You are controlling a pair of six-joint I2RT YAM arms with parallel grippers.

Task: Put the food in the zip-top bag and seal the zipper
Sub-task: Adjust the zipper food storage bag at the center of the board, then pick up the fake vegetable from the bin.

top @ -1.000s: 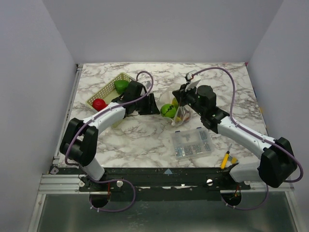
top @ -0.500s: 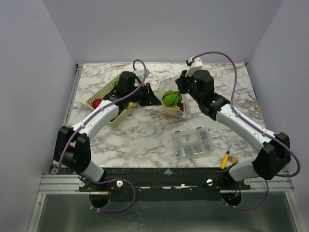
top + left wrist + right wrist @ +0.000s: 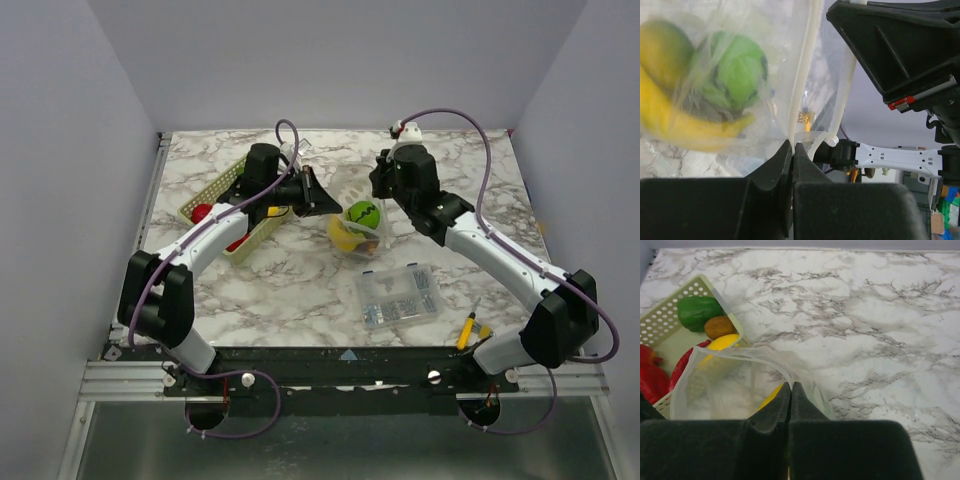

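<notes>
1. Pinched shut, the left fingers (image 3: 771,172) are clamped on a fold of clear plastic at the left edge of the bag (image 3: 730,390). Just to their left a pale lattice basket (image 3: 218,187) is set on the worktop (image 3: 300,280). A green pepper (image 3: 699,312), a brown fruit (image 3: 720,326), a yellow fruit (image 3: 722,342) and red pieces (image 3: 650,375) are held in it.
2. The bag is held up between the two arms over the middle of the worktop, and its mouth is spread open. The pale zipper (image 3: 805,70) is seen running along that mouth, unjoined. A green fruit (image 3: 362,213) and a banana (image 3: 340,236) are carried inside. Whether the bag's bottom touches the worktop cannot be told.
3. The right fingers (image 3: 767,422) are likewise closed fully, with the right edge of the bag's mouth gripped between them.
4. A clear box of small metal parts (image 3: 398,295) is placed nearer the front, apart from the bag.
5. A yellow-handled tool (image 3: 467,330) is laid at the near right edge.
</notes>
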